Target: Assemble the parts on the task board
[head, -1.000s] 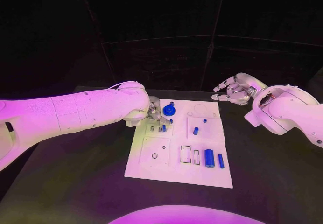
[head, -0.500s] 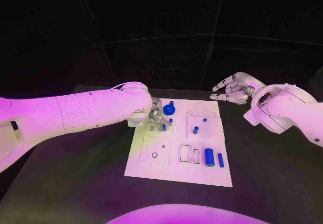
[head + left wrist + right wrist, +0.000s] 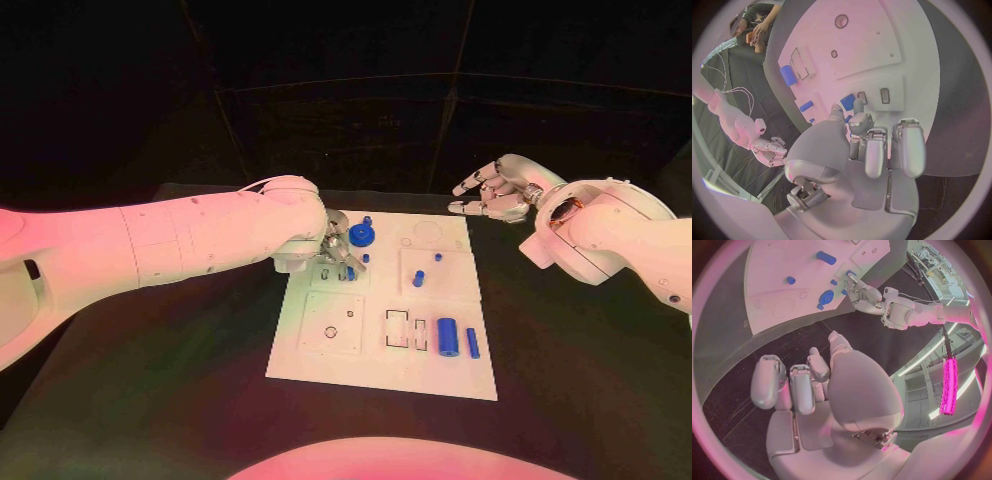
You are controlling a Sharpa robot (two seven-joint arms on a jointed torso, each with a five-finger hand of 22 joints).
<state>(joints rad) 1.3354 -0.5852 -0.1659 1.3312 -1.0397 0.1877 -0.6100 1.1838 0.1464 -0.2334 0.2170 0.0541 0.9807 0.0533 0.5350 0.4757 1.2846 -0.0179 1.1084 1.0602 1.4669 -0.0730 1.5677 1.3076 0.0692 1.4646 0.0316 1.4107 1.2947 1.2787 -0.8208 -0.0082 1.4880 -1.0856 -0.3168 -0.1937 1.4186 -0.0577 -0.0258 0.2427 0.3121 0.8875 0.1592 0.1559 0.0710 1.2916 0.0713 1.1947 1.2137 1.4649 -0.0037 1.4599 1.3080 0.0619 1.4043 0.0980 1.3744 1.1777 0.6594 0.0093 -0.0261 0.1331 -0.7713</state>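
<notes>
The left hand (image 3: 333,250) reaches over the task board (image 3: 325,372) mid-tabletop, fingertips at a small blue part (image 3: 351,273), grip unclear; right hand (image 3: 493,196) waits empty, fingers apart, beyond the board's far edge

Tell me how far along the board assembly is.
Early. A round blue disc part and small blue pegs sit on the white task board. The left robot hand works among small pieces at the board's far-left corner. Two blue cylinders lie loose. The right robot hand hovers empty.
</notes>
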